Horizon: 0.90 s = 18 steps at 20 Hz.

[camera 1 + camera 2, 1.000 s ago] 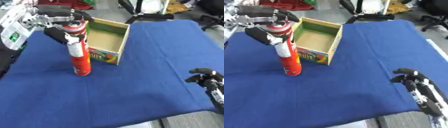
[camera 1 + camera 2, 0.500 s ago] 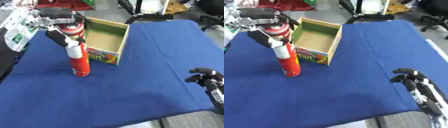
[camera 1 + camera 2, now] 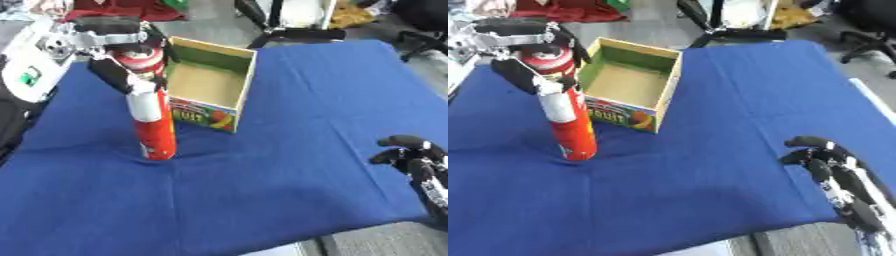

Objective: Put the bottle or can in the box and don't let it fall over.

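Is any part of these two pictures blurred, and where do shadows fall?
Left eye view: the left robot hand and red can look soft, with a faint shadow at the can's base. Right eye view: the box interior is shaded; the right robot hand is slightly blurred.

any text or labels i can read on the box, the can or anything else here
"FRUIT": seems to read so, on the printed front of the open cardboard box with the green inside, beside fruit pictures; blurred, so not certain.
Tall red cylindrical can, held at its top by the left robot hand: white band, no readable print.
White device at the table's left edge: a small green mark, too blurred to read.
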Each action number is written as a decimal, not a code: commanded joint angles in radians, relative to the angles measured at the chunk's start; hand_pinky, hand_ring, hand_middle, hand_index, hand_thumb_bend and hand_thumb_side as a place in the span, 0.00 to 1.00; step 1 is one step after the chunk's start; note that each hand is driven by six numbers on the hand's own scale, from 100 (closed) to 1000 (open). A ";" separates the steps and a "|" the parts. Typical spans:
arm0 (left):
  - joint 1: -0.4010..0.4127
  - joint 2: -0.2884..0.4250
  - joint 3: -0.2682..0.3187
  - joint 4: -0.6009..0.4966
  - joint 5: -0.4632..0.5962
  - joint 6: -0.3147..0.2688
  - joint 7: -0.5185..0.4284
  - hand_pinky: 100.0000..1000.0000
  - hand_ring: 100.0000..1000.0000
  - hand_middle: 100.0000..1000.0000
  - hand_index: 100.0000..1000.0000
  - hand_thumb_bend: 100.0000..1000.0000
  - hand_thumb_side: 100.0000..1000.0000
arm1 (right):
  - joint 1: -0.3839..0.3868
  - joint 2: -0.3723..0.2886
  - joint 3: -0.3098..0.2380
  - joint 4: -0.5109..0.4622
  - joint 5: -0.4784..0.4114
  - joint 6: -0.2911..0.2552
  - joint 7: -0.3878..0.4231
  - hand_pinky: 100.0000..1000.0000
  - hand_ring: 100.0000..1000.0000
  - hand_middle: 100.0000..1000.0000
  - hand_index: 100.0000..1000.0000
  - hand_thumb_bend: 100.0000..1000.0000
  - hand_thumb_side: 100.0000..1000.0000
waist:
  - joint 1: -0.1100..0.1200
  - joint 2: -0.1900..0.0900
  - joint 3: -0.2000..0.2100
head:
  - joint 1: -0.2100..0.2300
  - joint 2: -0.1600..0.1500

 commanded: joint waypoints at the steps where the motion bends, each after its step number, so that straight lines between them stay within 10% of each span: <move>1: -0.016 0.043 0.014 -0.042 0.051 -0.088 -0.110 0.00 0.02 0.08 0.60 0.00 0.16 | -0.007 -0.013 -0.004 -0.007 -0.001 -0.002 -0.002 0.70 0.63 0.72 0.80 0.00 0.44 | -0.002 -0.008 0.001 | -0.004 -0.009; 18: -0.101 -0.025 0.100 -0.012 -0.174 -0.011 0.549 0.00 0.02 0.07 0.61 0.00 0.27 | -0.010 -0.013 0.009 -0.005 -0.011 -0.001 0.010 0.70 0.64 0.72 0.80 0.00 0.44 | -0.009 -0.011 -0.021 | 0.017 -0.014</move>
